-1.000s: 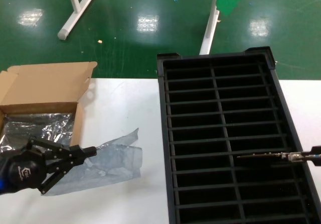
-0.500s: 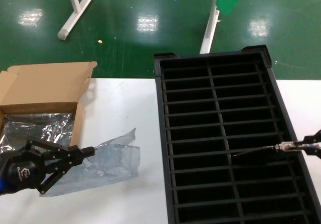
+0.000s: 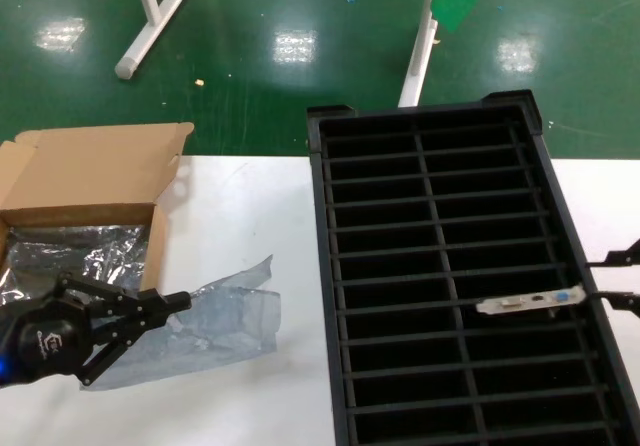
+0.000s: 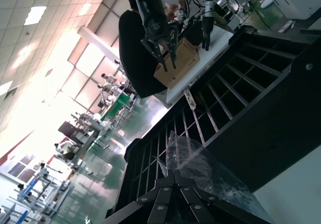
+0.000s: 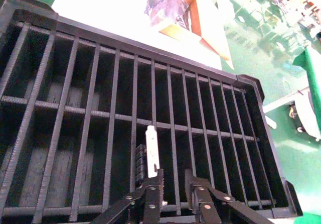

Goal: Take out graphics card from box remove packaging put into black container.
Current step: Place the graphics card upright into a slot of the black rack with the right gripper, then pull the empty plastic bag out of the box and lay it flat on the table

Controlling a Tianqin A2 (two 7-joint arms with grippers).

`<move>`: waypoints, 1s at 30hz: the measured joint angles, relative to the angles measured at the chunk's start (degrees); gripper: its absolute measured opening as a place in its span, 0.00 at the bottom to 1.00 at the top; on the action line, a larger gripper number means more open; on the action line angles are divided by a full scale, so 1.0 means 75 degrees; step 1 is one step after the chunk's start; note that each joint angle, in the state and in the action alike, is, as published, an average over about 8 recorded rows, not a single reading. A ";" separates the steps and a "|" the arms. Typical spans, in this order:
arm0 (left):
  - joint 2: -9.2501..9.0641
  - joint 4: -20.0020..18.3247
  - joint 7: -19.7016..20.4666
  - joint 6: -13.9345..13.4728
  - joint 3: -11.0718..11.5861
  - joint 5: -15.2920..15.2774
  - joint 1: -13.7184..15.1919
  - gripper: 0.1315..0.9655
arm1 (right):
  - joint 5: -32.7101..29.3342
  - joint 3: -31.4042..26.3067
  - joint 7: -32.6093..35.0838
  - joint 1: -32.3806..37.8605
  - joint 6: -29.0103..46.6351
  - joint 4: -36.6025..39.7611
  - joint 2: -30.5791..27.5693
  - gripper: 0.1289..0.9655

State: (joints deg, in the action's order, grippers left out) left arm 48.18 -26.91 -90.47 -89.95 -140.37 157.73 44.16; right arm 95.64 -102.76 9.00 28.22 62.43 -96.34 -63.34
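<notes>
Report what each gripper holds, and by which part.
Left gripper: shut on the bag, at its edge nearest the box. Right gripper: open, holding nothing; the card sits in a crate slot.

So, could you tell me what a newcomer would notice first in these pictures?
Probably the black container filling the table's right half, with the graphics card lying in a right-column slot, the right gripper open beside it. On the left, the left gripper holds the crinkly packaging in front of the box.
</notes>
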 joint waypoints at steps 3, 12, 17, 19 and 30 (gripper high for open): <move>-0.0007 -0.0001 -0.0005 0.0000 -0.0023 0.0000 0.0022 0.01 | 0.0033 0.0055 -0.0002 -0.0079 -0.0055 -0.0001 -0.0040 0.14; 0.0012 -0.0104 0.0015 0.0000 -0.0015 0.0000 0.0009 0.01 | 0.0284 0.0388 -0.0372 -0.0418 -0.0512 -0.0082 -0.0018 0.25; 0.0066 -0.0225 0.0084 0.0000 0.0056 0.0000 -0.0039 0.01 | 0.0453 0.0611 -0.0698 -0.0660 -0.0887 -0.0146 0.0089 0.35; 0.0093 -0.0274 0.0130 0.0000 0.0094 0.0000 -0.0056 0.01 | 0.0457 0.0612 -0.0700 -0.0666 -0.0902 -0.0149 0.0089 0.41; 0.0175 -0.0372 0.0315 0.0000 0.0224 0.0000 -0.0086 0.01 | 0.0407 0.0495 -0.0572 -0.0546 -0.0746 -0.0128 0.0011 0.72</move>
State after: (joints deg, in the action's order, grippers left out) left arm 49.50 -29.70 -88.11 -89.95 -138.69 157.73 43.51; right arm 98.69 -99.05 4.71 24.13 56.83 -97.30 -63.25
